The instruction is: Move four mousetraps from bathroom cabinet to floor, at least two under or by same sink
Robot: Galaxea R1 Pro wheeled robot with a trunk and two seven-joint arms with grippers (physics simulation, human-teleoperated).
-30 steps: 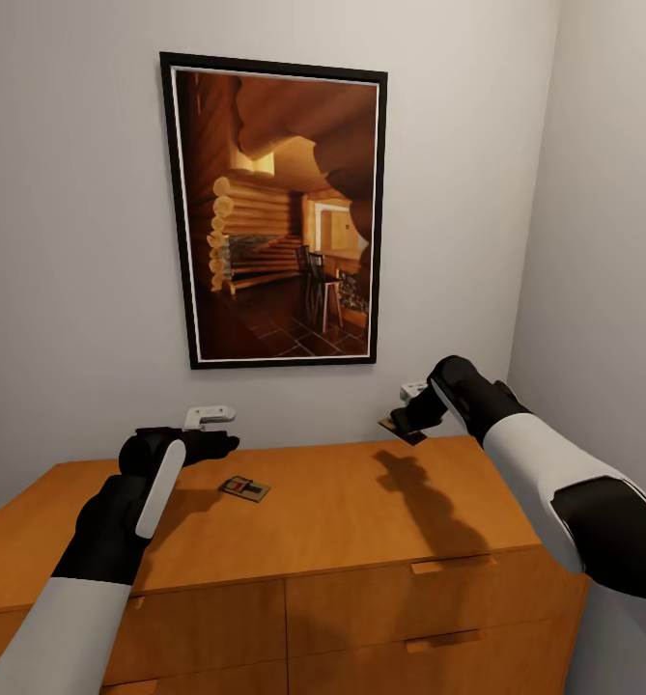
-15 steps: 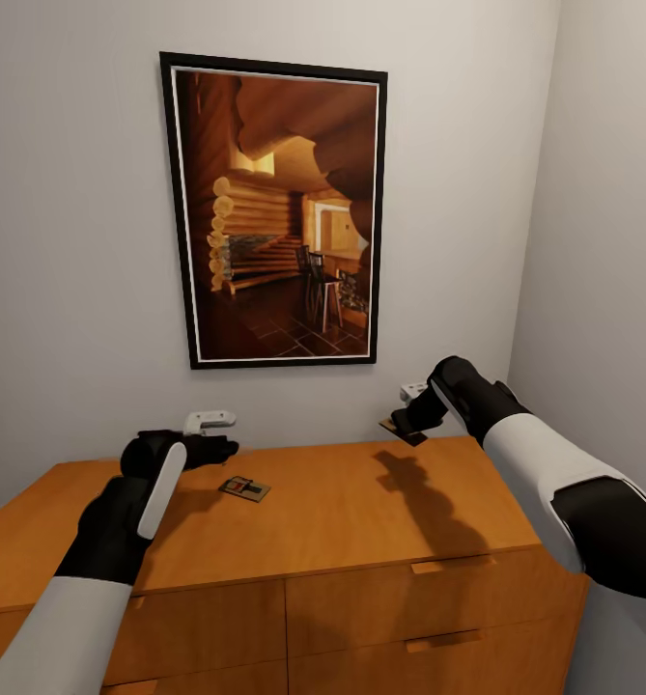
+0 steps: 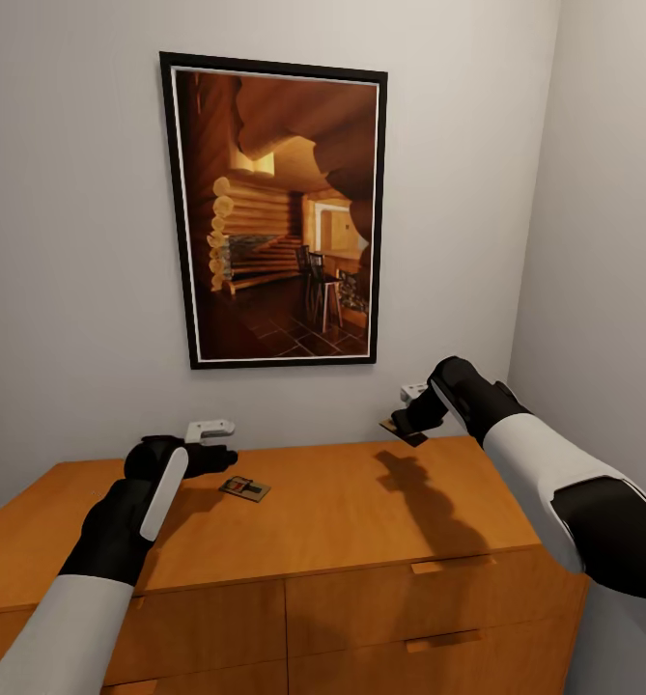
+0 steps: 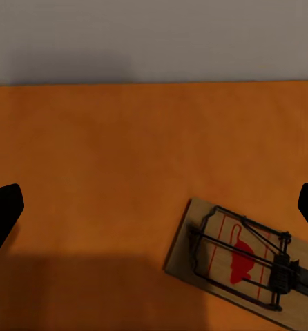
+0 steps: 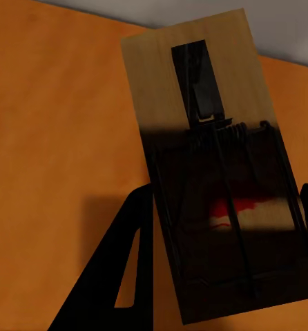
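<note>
One mousetrap (image 3: 245, 488), a small wooden board with dark wire and a red mark, lies flat on top of the orange-brown cabinet (image 3: 361, 507). My left gripper (image 3: 221, 454) hovers just behind and left of it. In the left wrist view that gripper (image 4: 156, 214) is open wide over the cabinet top (image 4: 126, 152), with the mousetrap (image 4: 244, 258) off to one side of the gap. My right gripper (image 3: 411, 422) is raised above the cabinet's back right part, shut on a second mousetrap (image 3: 402, 430). That held mousetrap (image 5: 216, 186) is pinched between the dark fingers (image 5: 126, 276).
A large framed picture (image 3: 276, 212) of a log interior hangs on the grey wall behind the cabinet. A side wall closes in on the right. Drawer fronts with wooden bar handles (image 3: 433, 567) face me below the top.
My left gripper has sunk slightly toward the cabinet top near the lying mousetrap. The right arm and its held mousetrap have stayed still.
</note>
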